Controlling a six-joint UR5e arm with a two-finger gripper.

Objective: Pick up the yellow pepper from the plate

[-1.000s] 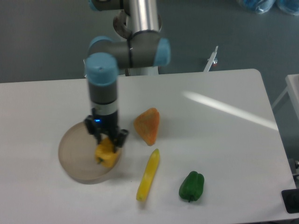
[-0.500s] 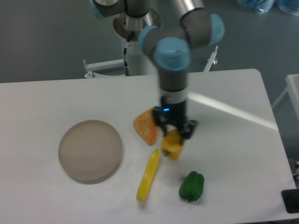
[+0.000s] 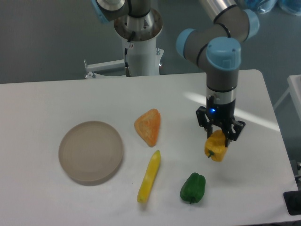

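Observation:
My gripper point(image 3: 219, 136) is shut on the yellow pepper point(image 3: 215, 146), a stubby yellow-orange pepper that hangs below the fingers at the right of the table, well above the tabletop. The beige round plate point(image 3: 91, 151) lies at the left, far from the gripper, with nothing on it.
An orange triangular wedge point(image 3: 149, 126) lies mid-table. A long thin pale-yellow chili point(image 3: 149, 176) lies below it. A green pepper point(image 3: 193, 188) sits just below and left of the held pepper. The table's right edge is near the gripper.
The gripper has carried the yellow pepper from the plate rightward, past the orange wedge, to the right side of the table. The plate now holds nothing.

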